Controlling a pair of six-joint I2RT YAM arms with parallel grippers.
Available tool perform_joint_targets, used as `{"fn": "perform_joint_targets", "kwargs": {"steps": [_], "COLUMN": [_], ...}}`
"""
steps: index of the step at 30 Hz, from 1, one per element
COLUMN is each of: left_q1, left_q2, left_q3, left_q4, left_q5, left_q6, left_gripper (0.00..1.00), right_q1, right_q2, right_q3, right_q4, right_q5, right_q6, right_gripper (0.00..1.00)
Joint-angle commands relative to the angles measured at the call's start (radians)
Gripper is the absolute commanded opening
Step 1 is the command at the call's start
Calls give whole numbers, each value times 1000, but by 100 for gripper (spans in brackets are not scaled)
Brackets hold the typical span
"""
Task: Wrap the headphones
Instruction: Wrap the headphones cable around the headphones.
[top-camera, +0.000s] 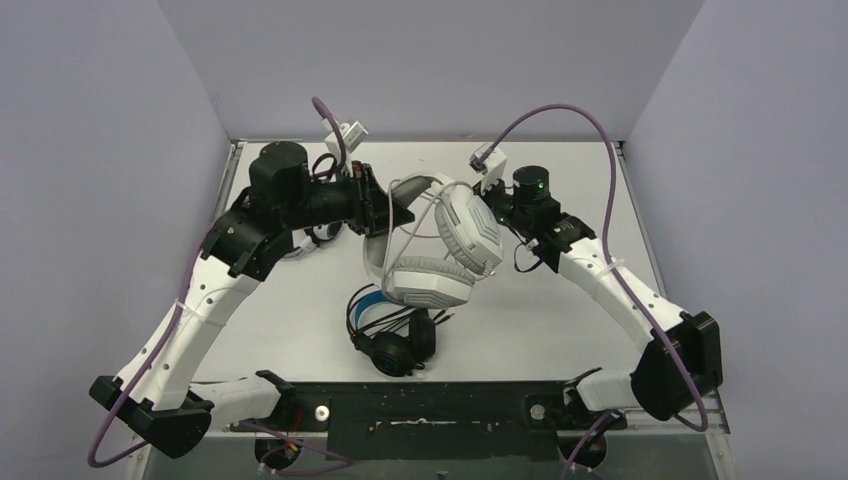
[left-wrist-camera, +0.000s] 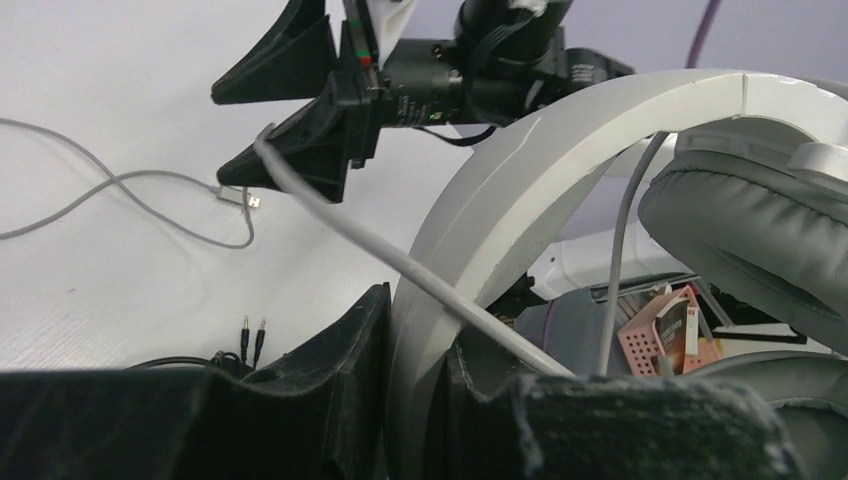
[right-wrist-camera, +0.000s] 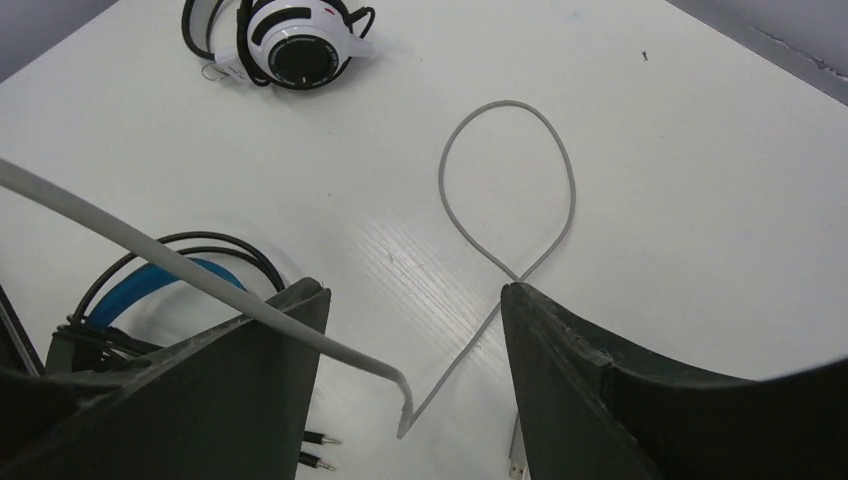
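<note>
While the left pincer (top-camera: 390, 212) clamps the white headset (top-camera: 440, 250), the right pincer (right-wrist-camera: 412, 290) gapes; pale cable (right-wrist-camera: 160, 250) crosses it.

Top: high behind bases, facing down. Wrists close: left on white headset (left-wrist-camera: 560, 150), right over table (right-wrist-camera: 700, 150); sharing pale cable (left-wrist-camera: 400, 265).

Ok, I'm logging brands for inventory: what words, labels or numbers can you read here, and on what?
Nothing reads clearly.
Black cylindrical housing: tiny white print, too small to read.
Pink perforated board: red label, blurred.
White headset with black ear-cup centre: red mark, unreadable.
</note>
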Motion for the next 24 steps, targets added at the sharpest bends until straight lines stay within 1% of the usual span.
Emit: {"fn": "perform_joint_targets", "kwargs": {"steps": [1, 4, 6, 9, 11, 13, 14, 15, 16, 17, 21, 24], "left_q1": [13, 14, 14, 14, 13, 11, 11, 11, 10, 10, 6, 6], "left_q2": [-2, 15, 21, 26, 27, 26, 25, 25, 26, 27, 29, 20], "left_q3": [111, 163, 181, 195, 197, 193, 190, 189, 190, 191, 193, 199], "left_q4": [4, -34, -49, -71, -80, -96, -109, -124, -143, -157, -191, -228], "left_q5": [-21, -32, -28, -25, -18, -25, -29, -35, -45, -52, -58, -102], "left_q6": [-99, -101, -101, -100, -93, -72, -59, -44, -27, -11, 26, 63], "left_gripper": [0, 0, 0, 0, 0, 0, 0, 0, 0, 0, 0, 0], "right_q1": [-14, -13, -1, 33, 40, 33, 23, 16, 6, -1, -26, -53], "right_q2": [53, 120, 180, 266, 310, 341, 357, 372, 383, 393, 403, 368], "right_q3": [-41, -88, -92, -72, -64, -91, -103, -108, -108, -99, -72, -97], "right_q4": [297, 483, 607, 722, 816, 995, 1086, 1153, 1188, 1207, 1201, 1177], "right_q5": [-62, -86, -115, -114, -120, -117, -114, -109, -105, -101, -104, -75], "right_q6": [169, 272, 334, 374, 430, 527, 577, 616, 643, 661, 688, 682], "right_gripper": [67, 75, 77, 77, 73, 66, 60, 52, 49, 46, 20, 5]}}
